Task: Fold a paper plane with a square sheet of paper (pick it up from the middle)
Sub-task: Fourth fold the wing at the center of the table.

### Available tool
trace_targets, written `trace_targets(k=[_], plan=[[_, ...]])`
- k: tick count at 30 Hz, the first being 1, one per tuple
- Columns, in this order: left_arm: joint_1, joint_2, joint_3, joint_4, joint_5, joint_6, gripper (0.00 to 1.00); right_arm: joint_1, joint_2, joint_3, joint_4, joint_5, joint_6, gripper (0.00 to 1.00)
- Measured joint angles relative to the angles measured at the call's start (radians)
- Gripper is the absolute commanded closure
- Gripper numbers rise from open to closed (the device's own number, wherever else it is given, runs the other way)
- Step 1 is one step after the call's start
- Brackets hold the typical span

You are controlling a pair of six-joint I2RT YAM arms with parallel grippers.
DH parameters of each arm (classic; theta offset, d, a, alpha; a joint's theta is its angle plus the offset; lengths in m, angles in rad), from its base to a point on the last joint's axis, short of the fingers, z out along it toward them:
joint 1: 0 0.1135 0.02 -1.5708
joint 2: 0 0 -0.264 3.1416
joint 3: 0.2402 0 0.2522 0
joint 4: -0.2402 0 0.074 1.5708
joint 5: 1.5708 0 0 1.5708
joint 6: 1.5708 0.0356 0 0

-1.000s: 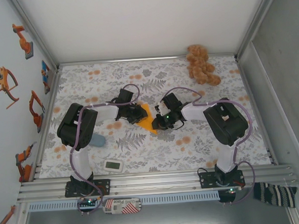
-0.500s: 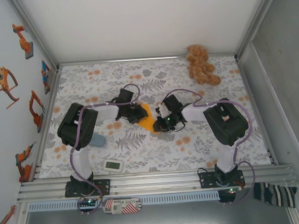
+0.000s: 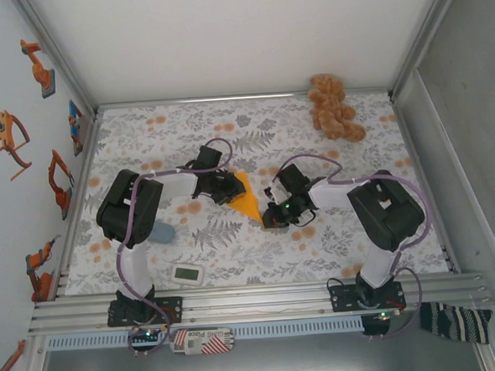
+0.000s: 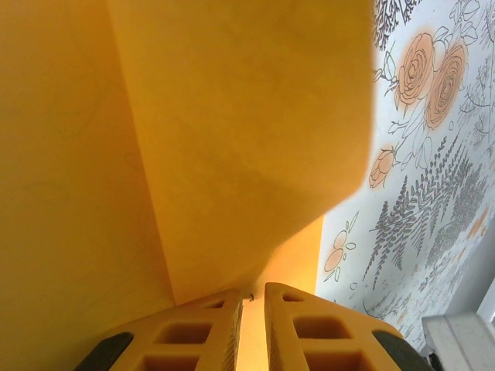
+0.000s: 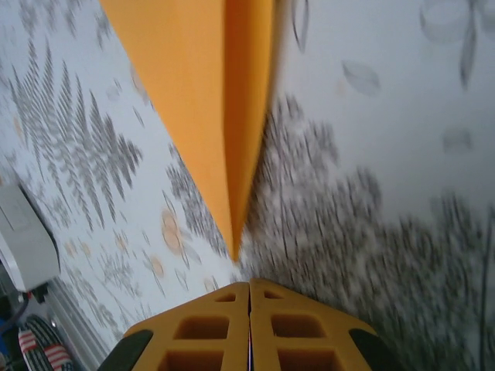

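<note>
Right jaws have slid back off the folded orange paper point(image 3: 247, 199) at mid-frame and now sit clenched and empty just right of its lower tip. Left jaws, part open, rest on its upper-left edge. That crease looks pressed.

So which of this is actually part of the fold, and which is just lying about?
Job:
orange paper, under the part-open left tool
right tool, shut, just short of the paper's point

Lying about:
tan plush toy
small white device with a screen
pale blue object
striped cloth
</note>
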Motion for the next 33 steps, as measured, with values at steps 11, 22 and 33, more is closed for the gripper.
trace_targets(k=[11,22,33], plan=[[0.0,-0.001,0.0,0.0,0.0,0.0,0.81,0.0,-0.035,0.128,-0.014,0.043,0.002,0.98],[-0.004,-0.005,0.004,-0.006,-0.004,0.001,0.82,0.015,0.155,0.237,0.013,0.08,0.018,1.0],[-0.03,-0.114,-0.005,-0.04,-0.06,0.095,0.85,0.016,0.166,0.237,0.002,0.101,-0.006,1.0]])
